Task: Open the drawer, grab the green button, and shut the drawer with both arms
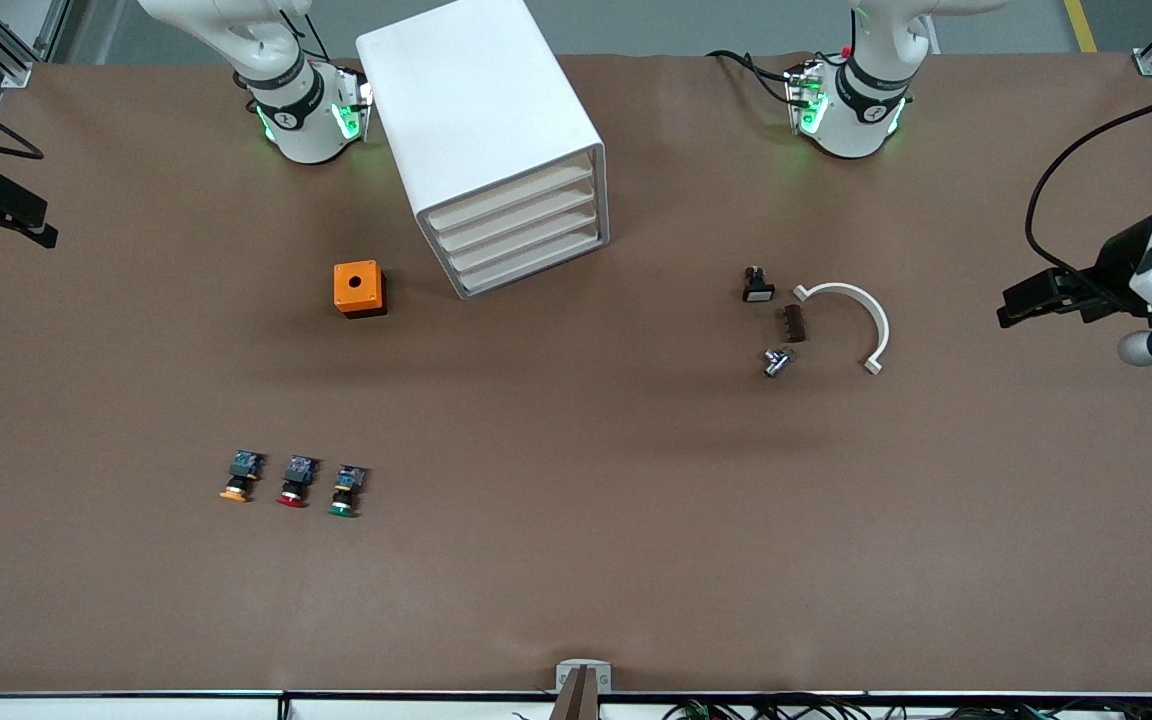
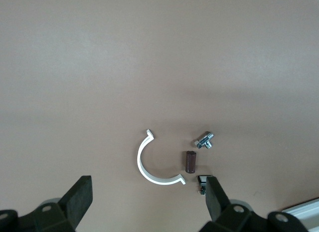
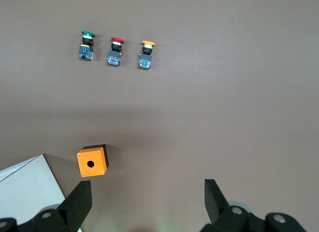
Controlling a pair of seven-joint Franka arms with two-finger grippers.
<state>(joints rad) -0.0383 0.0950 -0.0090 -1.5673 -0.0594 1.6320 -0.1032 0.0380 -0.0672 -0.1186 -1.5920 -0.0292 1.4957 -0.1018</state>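
Note:
The white cabinet stands between the two arm bases, and its four cream drawer fronts are all pushed in. The green-capped button lies on the table near the front camera, last in a row of three and also seen in the right wrist view. My left gripper hangs open and empty over the left arm's end of the table; the left wrist view shows nothing between its fingers. My right gripper hangs open and empty over the right arm's end, as its own wrist view confirms.
A small orange box with a round hole sits beside the cabinet. Red-capped and orange-capped buttons lie beside the green one. A white C-shaped clamp and three small parts lie toward the left arm's end.

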